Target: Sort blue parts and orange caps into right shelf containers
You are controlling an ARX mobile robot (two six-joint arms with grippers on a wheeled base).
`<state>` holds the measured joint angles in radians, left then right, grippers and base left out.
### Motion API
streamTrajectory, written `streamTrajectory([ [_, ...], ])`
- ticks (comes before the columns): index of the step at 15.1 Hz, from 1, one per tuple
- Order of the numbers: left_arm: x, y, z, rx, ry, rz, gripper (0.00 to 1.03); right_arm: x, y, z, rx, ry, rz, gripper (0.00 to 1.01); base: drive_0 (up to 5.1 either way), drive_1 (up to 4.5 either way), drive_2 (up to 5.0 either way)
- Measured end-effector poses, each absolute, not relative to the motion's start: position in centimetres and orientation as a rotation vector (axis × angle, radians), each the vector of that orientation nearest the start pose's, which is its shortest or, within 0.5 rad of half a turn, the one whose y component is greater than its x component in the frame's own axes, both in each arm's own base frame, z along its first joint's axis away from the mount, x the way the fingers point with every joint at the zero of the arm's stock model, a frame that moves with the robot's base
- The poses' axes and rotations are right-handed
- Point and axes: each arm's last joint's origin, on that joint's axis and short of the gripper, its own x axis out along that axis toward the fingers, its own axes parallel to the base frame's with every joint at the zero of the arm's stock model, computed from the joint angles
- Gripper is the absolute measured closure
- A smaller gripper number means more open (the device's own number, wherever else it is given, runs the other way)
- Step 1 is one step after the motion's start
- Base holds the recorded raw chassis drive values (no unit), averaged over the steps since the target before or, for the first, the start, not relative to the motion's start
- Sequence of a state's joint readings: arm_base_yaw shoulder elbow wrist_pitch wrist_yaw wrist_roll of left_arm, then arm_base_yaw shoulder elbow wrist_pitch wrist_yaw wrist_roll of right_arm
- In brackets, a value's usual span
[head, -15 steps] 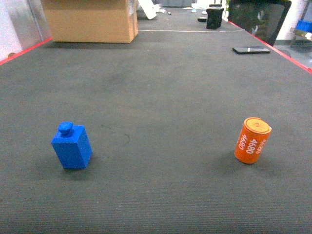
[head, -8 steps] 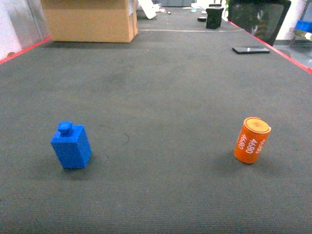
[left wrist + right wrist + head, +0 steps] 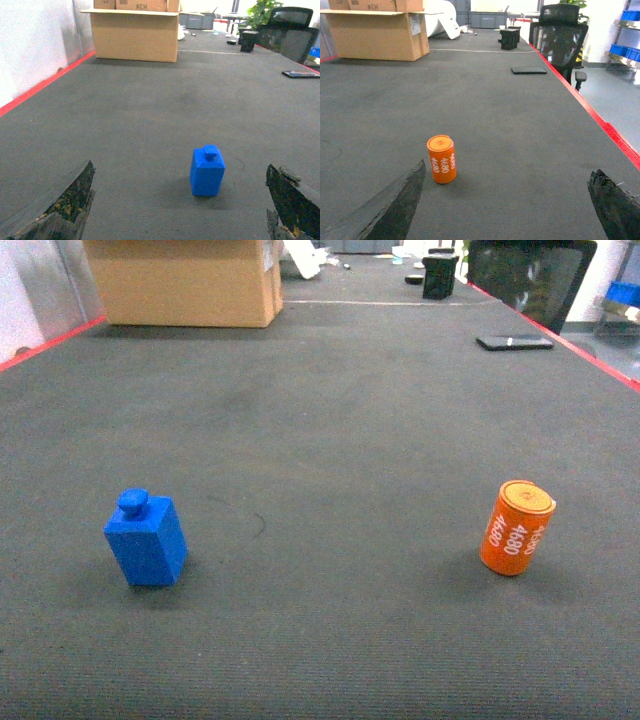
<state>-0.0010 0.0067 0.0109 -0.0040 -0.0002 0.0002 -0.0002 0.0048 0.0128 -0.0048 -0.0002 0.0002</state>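
A blue part (image 3: pixel 147 540), a block with a round knob on top, stands on the dark table mat at the near left. An orange cap (image 3: pixel 517 528), a cylinder printed 4680, stands upright at the near right. Neither gripper shows in the head view. In the left wrist view my left gripper (image 3: pixel 179 165) is open, with the blue part (image 3: pixel 207 171) ahead of it, right of centre between the jaws. In the right wrist view my right gripper (image 3: pixel 509 166) is open, and the orange cap (image 3: pixel 441 159) stands just ahead of its left finger. Blue containers (image 3: pixel 626 50) sit on a shelf beyond the table's right edge.
A cardboard box (image 3: pixel 185 280) stands at the far left of the table. A flat black device (image 3: pixel 515 342) lies at the far right, near a black office chair (image 3: pixel 559 35). A small black box (image 3: pixel 440 275) sits at the back. Red strips (image 3: pixel 600 122) mark the table's edges.
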Motion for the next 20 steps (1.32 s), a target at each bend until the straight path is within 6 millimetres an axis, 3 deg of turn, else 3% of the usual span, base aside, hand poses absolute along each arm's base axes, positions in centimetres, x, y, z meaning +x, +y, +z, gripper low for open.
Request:
streamTrajectory([
  [20, 9.75, -0.01, 16.63, 0.0, 0.0, -0.001, 0.05, 9.72, 0.0, 16.7, 0.0, -0.003, 0.0, 0.03, 0.0, 0.0, 0.0],
])
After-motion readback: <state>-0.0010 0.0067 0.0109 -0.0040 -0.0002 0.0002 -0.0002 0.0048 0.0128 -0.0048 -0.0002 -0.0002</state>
